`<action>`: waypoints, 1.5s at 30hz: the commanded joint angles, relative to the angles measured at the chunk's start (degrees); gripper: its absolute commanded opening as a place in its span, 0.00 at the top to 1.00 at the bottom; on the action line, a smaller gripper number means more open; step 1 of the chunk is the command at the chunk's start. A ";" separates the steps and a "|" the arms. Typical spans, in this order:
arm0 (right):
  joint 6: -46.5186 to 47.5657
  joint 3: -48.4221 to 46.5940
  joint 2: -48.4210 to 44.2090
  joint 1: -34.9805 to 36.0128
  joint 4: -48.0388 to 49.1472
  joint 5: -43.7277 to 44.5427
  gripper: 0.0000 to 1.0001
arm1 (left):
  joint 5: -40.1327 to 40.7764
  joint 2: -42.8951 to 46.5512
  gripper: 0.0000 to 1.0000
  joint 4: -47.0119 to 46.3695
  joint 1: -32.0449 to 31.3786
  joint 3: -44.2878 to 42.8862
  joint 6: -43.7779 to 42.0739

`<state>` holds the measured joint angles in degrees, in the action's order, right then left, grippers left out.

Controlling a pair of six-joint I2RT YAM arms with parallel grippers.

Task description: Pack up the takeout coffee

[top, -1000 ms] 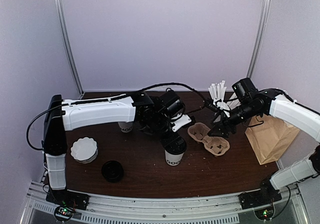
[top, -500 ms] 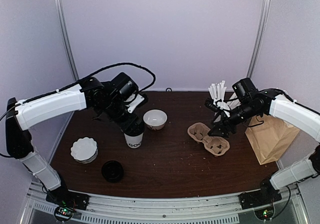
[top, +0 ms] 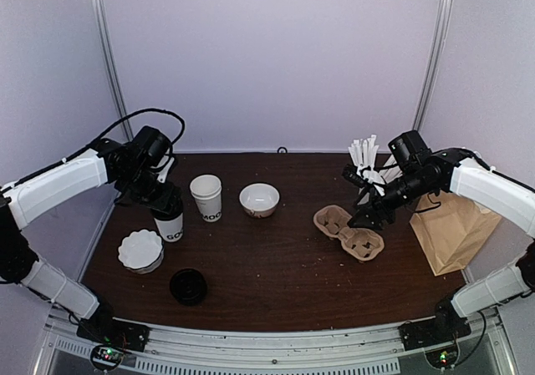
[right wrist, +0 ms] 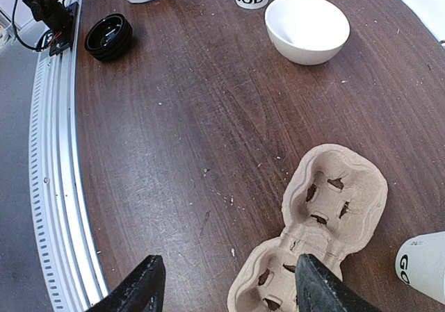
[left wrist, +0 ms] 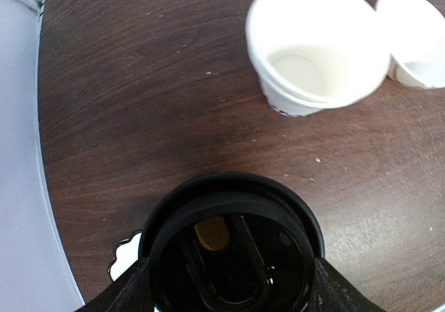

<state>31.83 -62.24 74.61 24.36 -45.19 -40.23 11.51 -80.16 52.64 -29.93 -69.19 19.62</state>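
While the takeout coffee (top: 169,224) is gripped just under its black lid by the left gripper (left wrist: 231,284), it is still being moved, far left of the cardboard carrier (top: 349,231), at the left edge of the table (top: 276,266). Whether its base is touching the wood cannot be told.

Around it, big to small:
- Brown paper bag (top: 456,233) is stood just right of the carrier.
- Right gripper (top: 366,215) is hung over the carrier's far right side, jaws spread wide, nothing between them.
- Cup of white sticks (top: 364,154) is set just behind the carrier, partly hidden by the right arm.
- White bowl (top: 259,200) and lidless cup (top: 206,197) are lined up left of the carrier, directly between it and the coffee.
- White fluted stack (top: 140,251) is placed far left of the carrier and nearer the front edge, close beside the coffee.
- Black lid (top: 188,286) is laid front-left of the carrier, near the rail.
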 commanded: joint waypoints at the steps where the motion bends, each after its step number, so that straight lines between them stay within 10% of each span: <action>1: 0.95 0.68 -0.67 -0.50 -0.03 -0.59 0.32 | -0.20 0.79 0.29 -8.21 6.12 1.61 1.84; 27: 1.39 0.63 0.49 -0.89 -0.62 -0.73 0.32 | -3.90 -13.68 0.22 -16.39 13.15 -4.72 -0.97; 45: -1.11 -6.60 0.54 -0.90 -6.62 -3.15 0.32 | -4.24 -7.31 0.10 -8.84 13.15 -11.59 -1.92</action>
<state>32.12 -63.31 75.33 23.97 -47.37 -41.17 7.86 -92.33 41.54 -17.19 -75.90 19.22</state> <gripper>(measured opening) 0.679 0.891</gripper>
